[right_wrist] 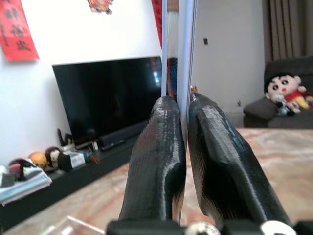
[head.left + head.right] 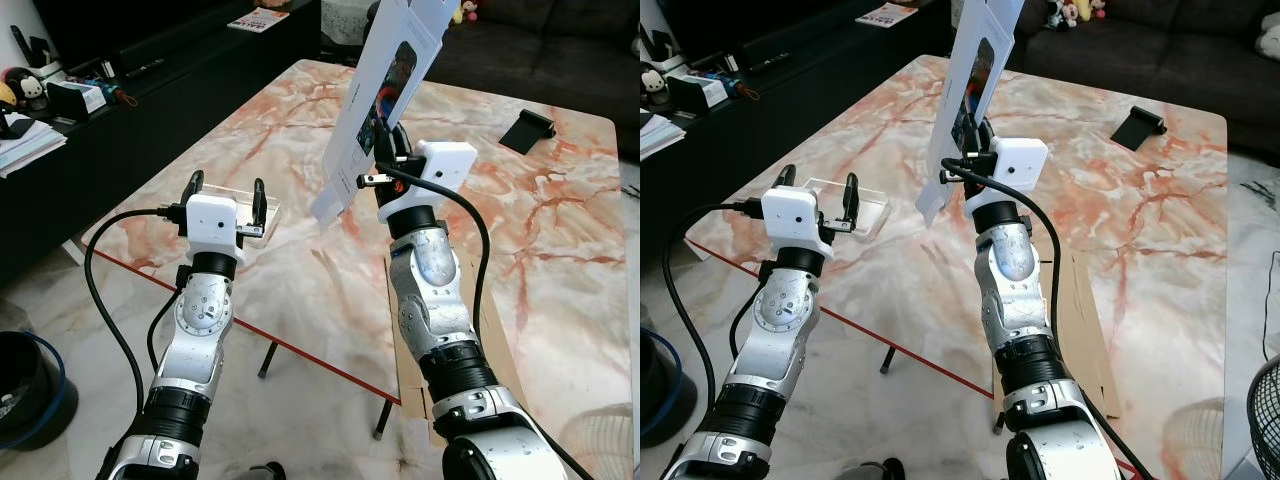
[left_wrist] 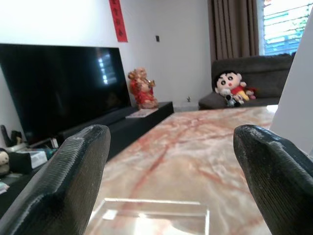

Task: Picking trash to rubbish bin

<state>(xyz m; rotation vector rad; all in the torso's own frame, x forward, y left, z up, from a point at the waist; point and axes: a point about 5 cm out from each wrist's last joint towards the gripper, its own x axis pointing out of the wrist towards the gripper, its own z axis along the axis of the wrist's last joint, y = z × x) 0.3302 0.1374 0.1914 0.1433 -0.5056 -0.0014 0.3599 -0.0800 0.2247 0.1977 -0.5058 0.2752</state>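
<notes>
Right gripper (image 2: 388,143) clenched on the white card package (image 2: 375,95), long axis rising above it; left gripper (image 2: 229,198) released beside the clear tray (image 2: 868,208).

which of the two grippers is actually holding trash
The right gripper: its fingers are shut on the white packaging card. The left gripper is open over a clear plastic tray.

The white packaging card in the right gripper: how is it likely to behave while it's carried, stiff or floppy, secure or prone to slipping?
The white packaging card stands nearly straight above the right gripper without drooping, so it is probably fairly stiff and light. It is pinched partway up between the fingers, so it may pivot or slip if swung fast. Its broad flat face could catch air.
</notes>
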